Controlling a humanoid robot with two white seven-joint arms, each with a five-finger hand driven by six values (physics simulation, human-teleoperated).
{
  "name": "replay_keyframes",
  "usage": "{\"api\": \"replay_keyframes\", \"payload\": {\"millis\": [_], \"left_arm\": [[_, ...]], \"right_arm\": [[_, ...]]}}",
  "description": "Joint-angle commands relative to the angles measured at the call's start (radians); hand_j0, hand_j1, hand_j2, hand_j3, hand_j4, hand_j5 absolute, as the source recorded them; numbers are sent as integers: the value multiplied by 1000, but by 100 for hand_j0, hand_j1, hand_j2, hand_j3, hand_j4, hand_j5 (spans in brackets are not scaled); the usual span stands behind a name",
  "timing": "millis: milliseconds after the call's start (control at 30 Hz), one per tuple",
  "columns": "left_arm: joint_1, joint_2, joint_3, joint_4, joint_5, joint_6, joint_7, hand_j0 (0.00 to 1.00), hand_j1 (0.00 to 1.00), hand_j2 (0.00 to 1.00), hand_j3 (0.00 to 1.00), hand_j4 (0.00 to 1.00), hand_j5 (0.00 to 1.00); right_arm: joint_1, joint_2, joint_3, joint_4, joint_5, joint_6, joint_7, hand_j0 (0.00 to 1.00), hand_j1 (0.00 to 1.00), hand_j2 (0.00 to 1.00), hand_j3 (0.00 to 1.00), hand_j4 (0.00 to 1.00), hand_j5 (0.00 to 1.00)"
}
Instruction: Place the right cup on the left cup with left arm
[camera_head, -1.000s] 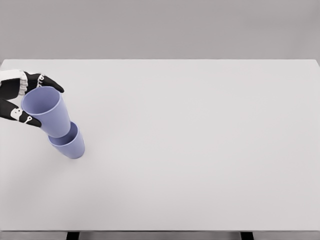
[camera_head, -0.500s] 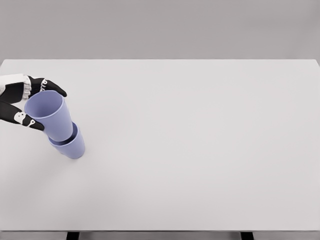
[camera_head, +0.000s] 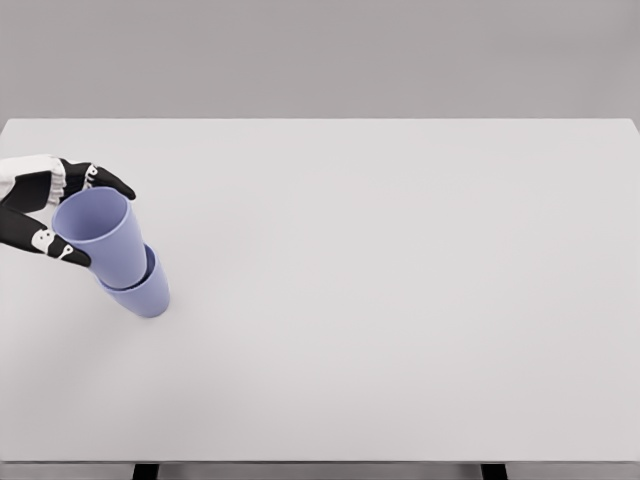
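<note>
At the far left of the white surface (camera_head: 400, 250), the left hand (camera_head: 45, 210) grips the upper cup (camera_head: 100, 235), tilted and partly nested in the lower cup (camera_head: 145, 292); letting go while it leans could tip both

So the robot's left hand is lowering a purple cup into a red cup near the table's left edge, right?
Not quite: the head view shows the lower cup is purple too, not red. The left hand does hold the upper cup, nested in it, near the left edge of the table.
</note>
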Motion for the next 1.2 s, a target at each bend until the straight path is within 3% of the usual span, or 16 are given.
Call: {"api": "replay_keyframes", "payload": {"millis": [0, 1167], "left_arm": [[0, -4, 3, 0, 3, 0, -1, 71, 71, 71, 71, 71, 71], [14, -31, 5, 26, -21, 0, -1, 71, 71, 71, 71, 71, 71]], "right_arm": [[0, 0, 0, 0, 0, 0, 0, 100, 100, 100, 100, 100, 100], [2, 0, 0, 0, 0, 0, 0, 100, 100, 100, 100, 100, 100]]}}
